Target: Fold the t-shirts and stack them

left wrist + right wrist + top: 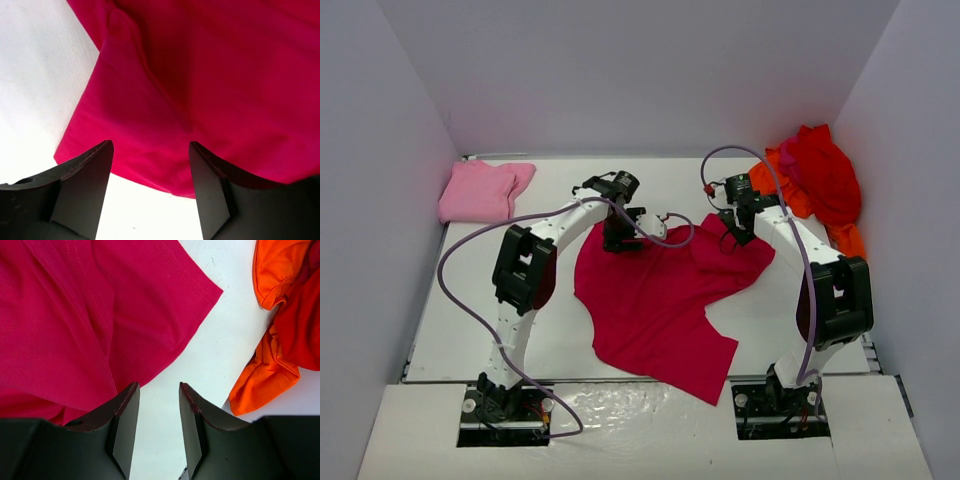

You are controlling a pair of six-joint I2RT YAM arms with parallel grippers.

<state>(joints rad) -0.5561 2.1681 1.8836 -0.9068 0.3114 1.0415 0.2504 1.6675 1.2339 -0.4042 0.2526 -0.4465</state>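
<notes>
Magenta shirt (655, 300) spread on counter (450, 330), left tool (150, 146) open, empty, at its eleven o'clock, right tool (159, 385) part-open, empty, at two o'clock.

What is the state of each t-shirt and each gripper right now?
pink t-shirt: folded, at the far left corner.
crimson t-shirt: unfolded, spread out and wrinkled in the middle.
red t-shirt: crumpled, on top of the orange one.
orange t-shirt: crumpled, under the red one.
left gripper: open, empty.
right gripper: open, empty.

White table (445, 335); plain pale walls (620, 70) on three sides.
</notes>
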